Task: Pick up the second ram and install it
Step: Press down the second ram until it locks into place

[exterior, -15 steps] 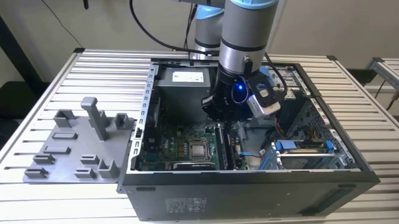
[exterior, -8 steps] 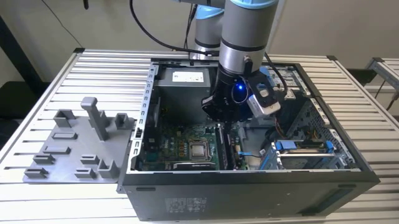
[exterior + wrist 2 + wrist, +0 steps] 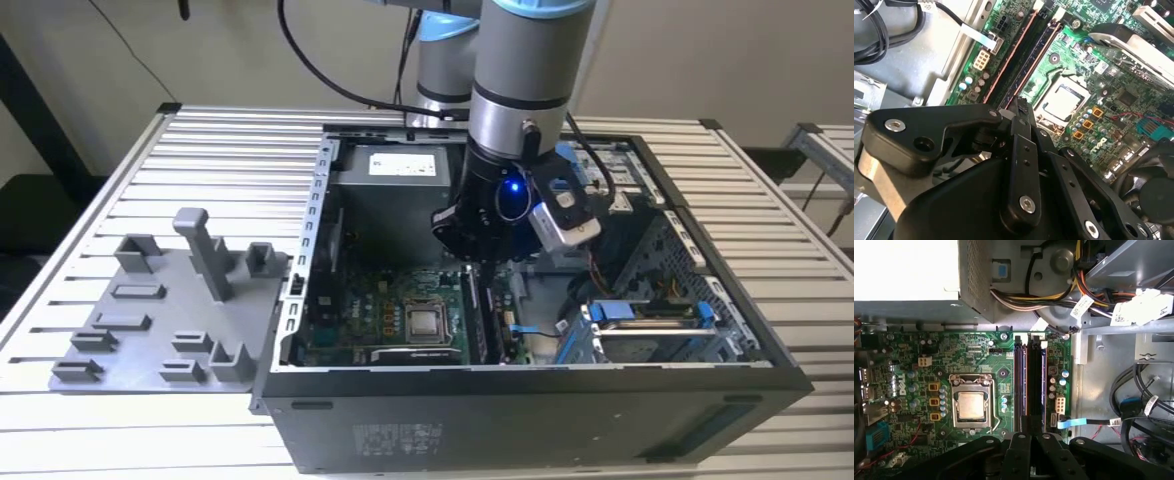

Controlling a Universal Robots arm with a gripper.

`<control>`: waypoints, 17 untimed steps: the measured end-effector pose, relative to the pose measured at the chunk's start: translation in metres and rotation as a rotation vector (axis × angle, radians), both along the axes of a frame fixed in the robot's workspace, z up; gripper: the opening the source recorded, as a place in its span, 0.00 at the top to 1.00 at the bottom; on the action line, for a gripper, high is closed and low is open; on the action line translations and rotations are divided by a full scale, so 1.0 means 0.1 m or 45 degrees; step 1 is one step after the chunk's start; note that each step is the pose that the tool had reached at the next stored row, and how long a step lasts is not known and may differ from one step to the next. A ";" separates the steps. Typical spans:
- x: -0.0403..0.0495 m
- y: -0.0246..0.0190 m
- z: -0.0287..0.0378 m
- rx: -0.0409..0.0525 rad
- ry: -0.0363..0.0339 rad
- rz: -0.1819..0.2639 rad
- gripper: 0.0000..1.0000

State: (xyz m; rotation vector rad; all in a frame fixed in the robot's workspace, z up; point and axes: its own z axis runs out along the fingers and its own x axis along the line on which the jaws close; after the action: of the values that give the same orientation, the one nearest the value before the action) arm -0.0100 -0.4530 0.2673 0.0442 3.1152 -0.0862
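Inside the open computer case [image 3: 534, 400], my gripper [image 3: 470, 255] hangs low over the green motherboard [image 3: 380, 325], right of the CPU socket [image 3: 427, 322]. In both wrist views the black fingers [image 3: 1019, 440] close in around the middle of the second ram [image 3: 1032, 385], a long dark stick standing on edge along the memory slots. In the second wrist view the gripper [image 3: 1021, 107] sits at the middle of that stick [image 3: 1036, 60]. I cannot tell whether the stick is seated in its slot. Another dark strip [image 3: 1011, 55] runs parallel beside it.
The grey holder tray [image 3: 160, 310] lies on the slatted table at the exterior view's left of the case. The power supply [image 3: 909, 270] and bundled cables [image 3: 1094, 295] sit beyond the slots. A drive cage [image 3: 654, 320] fills the case at the exterior view's right.
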 end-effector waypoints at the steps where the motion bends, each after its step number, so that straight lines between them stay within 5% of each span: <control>1: 0.000 0.000 0.000 -0.001 0.0000 0.000 0.89; 17: 0.000 0.000 0.000 -0.010 -0.0001 0.011 0.89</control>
State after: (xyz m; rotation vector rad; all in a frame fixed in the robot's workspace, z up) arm -0.0100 -0.4529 0.2673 0.0309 3.1146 -0.0977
